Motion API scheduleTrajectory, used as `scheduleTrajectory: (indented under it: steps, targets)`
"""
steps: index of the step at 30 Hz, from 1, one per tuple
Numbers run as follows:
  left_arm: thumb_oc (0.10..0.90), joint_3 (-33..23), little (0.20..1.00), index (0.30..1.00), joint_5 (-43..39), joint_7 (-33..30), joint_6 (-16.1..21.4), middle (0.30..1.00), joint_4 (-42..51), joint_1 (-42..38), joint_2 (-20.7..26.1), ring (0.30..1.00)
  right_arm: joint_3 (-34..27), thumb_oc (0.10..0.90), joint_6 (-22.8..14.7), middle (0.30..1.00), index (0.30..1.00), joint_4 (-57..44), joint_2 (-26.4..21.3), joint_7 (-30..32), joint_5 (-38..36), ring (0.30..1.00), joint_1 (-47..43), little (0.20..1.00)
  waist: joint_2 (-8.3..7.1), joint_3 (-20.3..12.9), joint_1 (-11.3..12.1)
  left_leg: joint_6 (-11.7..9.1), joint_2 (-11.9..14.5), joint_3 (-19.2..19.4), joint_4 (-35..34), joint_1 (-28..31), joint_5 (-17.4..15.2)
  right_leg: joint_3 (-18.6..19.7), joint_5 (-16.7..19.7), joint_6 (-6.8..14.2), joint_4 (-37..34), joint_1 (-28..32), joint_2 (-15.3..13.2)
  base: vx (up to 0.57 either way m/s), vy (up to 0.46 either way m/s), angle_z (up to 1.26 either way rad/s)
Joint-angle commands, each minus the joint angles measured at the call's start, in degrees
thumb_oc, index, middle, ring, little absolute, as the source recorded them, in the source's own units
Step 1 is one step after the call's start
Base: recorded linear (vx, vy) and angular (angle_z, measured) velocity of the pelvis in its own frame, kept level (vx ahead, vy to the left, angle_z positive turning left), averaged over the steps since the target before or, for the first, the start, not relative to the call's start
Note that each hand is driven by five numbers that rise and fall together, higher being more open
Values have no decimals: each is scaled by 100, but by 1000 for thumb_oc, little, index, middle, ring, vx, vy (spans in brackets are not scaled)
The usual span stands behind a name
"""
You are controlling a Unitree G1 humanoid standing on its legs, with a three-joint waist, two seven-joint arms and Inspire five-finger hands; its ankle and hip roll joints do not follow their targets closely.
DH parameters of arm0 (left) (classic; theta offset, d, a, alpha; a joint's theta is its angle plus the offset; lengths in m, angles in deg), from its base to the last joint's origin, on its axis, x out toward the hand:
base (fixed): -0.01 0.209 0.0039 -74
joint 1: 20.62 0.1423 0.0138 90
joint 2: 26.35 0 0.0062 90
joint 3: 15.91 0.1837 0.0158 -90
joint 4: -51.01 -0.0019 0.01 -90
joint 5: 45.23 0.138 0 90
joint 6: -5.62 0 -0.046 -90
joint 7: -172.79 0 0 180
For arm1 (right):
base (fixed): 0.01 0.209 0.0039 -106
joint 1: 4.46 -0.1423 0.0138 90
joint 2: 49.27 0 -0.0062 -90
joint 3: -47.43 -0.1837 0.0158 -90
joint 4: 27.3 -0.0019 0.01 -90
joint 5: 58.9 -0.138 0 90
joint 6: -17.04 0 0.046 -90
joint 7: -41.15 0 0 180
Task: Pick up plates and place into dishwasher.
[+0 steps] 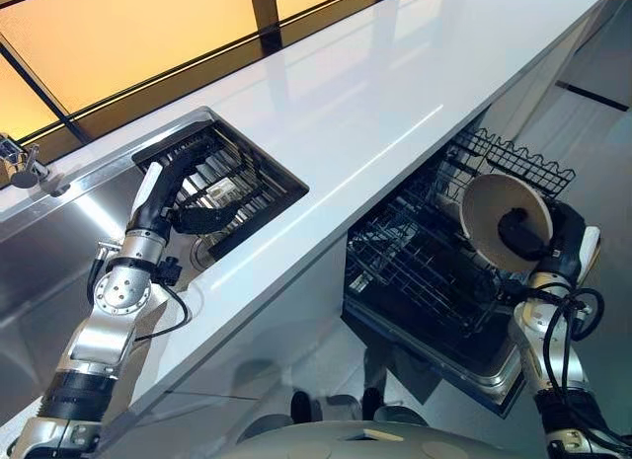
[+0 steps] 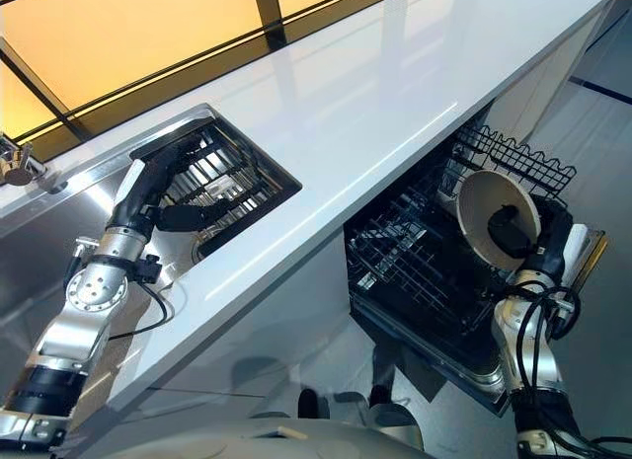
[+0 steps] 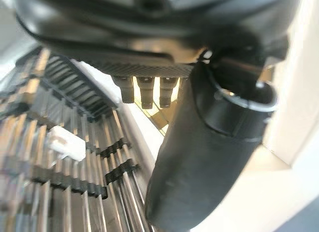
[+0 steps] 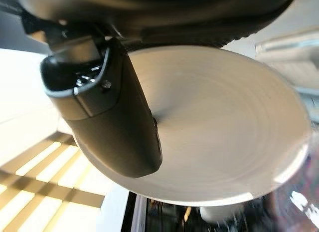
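Plate (image 1: 497,220) pinched by right hand (image 1: 538,237), thumb across its face, tilted above dishwasher rack (image 1: 425,267) | left hand (image 1: 183,197) over sink drying rack (image 1: 232,183), open and empty

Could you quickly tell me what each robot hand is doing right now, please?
Left robot hand: over the rack in the sink, fingers extended, open, holding nothing.
Right robot hand: shut on a plate above the dishwasher.

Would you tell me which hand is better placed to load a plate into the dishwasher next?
Right. The right hand already grips the plate above the open dishwasher rack; the left hand is over the sink's rack.
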Motion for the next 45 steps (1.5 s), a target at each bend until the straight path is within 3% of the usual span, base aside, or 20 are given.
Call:
scheduleTrajectory:
  steps: [1, 17, 31, 32, 33, 34, 35, 39, 45]
  targets:
    - [800, -640, 900, 900, -484, -207, 480, 900, 23, -387, 93, 900, -131, 100, -636, 300, 300, -315, -203, 6, 439, 300, -520, 200, -70, -171, 88, 216, -335, 184, 39, 227, -706, -220, -556, 107, 424, 14, 325, 0, 0, 0]
    - [800, -575, 900, 900, -654, -13, 651, 900, -16, -217, -48, 900, 913, 100, -189, 300, 300, 640, -191, -207, 1156, 300, -903, 200, -12, 85, 324, 210, -317, 113, 47, 174, -629, -359, -638, 67, 623, -55, 268, 9, -7, 1]
    - [800, -142, 900, 900, -722, 115, 534, 900, 38, -616, 103, 900, 1920, 100, 973, 300, 300, 1779, -510, -763, 1804, 300, -1780, 200, 32, 304, 608, 148, -349, -98, 93, -65, -499, -520, -589, 12, 579, -136, 252, 0, -25, 11]
    - [800, -128, 900, 900, -736, 117, 525, 900, 42, -632, 116, 900, 1951, 130, 1044, 326, 326, 1836, -523, -847, 1805, 326, -1801, 230, 32, 312, 615, 147, -350, -105, 95, -75, -492, -524, -586, 10, 578, -141, 252, -20, -24, 12]
    - [800, -97, 900, 900, -740, 115, 512, 900, 42, -679, 128, 900, 2033, 344, 1128, 509, 509, 1938, -544, -922, 1773, 509, -1876, 444, 26, 339, 631, 140, -347, -112, 101, -98, -477, -531, -580, 5, 575, -147, 252, -34, -29, 12]
    - [800, -73, 900, 900, -751, 115, 491, 900, 53, -724, 153, 900, 2106, 707, 1137, 820, 820, 2009, -561, -942, 1685, 820, -1949, 807, 24, 366, 647, 132, -342, -122, 103, -115, -462, -544, -573, -2, 575, -151, 254, -35, -25, 12]
    - [800, -69, 900, 900, -761, 113, 483, 900, 56, -737, 163, 900, 2124, 800, 1150, 900, 900, 2021, -563, -951, 1659, 900, -1976, 900, 24, 375, 647, 131, -343, -128, 104, -119, -457, -547, -572, -3, 576, -152, 254, -35, -20, 7]
    - [800, -5, 900, 900, -799, 86, 496, 900, 55, -799, 209, 900, 2179, 800, 1028, 900, 900, 1914, -516, -772, 1294, 900, -2093, 900, 30, 442, 658, 122, -338, -150, 114, -141, -432, -560, -565, -15, 590, -158, 261, -24, -8, 4]
    - [800, -95, 900, 900, -684, 49, 623, 900, 46, -600, 61, 900, 1644, 800, 514, 900, 900, 718, -255, -365, 686, 900, -1666, 900, 48, 444, 544, 149, -335, -122, 105, -107, -431, -490, -559, -6, 607, -160, 283, 0, 0, 0]
